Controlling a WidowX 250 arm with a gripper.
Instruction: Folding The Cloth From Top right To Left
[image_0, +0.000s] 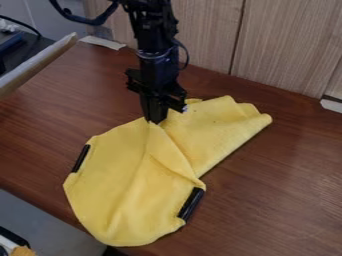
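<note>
Cloth (127, 185) hides part of the tabletop's (280, 200) near edge, long axis slanting back-right. Gripper (155, 120) jaws closed on cloth.

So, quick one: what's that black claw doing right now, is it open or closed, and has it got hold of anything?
Gripper: looks closed, pinching the yellow cloth where the creases run up to its tips.

gripper (155, 120) apparently against yellow cloth (123, 180)

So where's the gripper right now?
In the camera view, the gripper is slightly left of centre, down at the upper folds of the yellow cloth.
</note>
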